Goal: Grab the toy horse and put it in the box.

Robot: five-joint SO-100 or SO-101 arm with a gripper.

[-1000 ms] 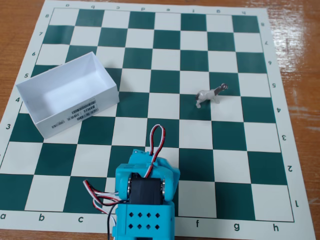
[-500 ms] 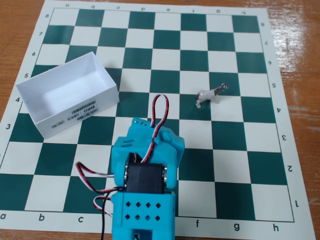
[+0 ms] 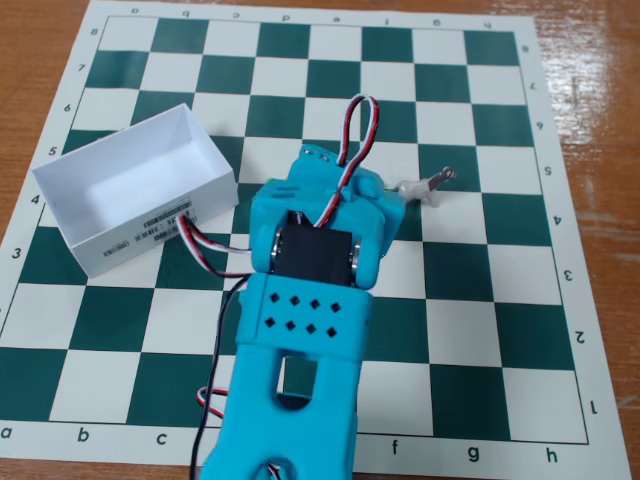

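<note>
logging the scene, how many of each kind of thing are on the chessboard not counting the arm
toy horse: 1
box: 1
total: 2, both on the chessboard mat

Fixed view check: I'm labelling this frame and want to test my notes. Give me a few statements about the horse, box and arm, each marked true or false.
1. The toy horse lies inside the box. False: it is on the chessboard, to the right of the arm.
2. The box is open at the top and looks empty. True.
3. The box has a barcode label on its near long side. True.
4. The arm is red. False: it is turquoise, with red, black and white wires.
5. The box sits to the right of the arm in this view. False: it sits on the left.
</note>
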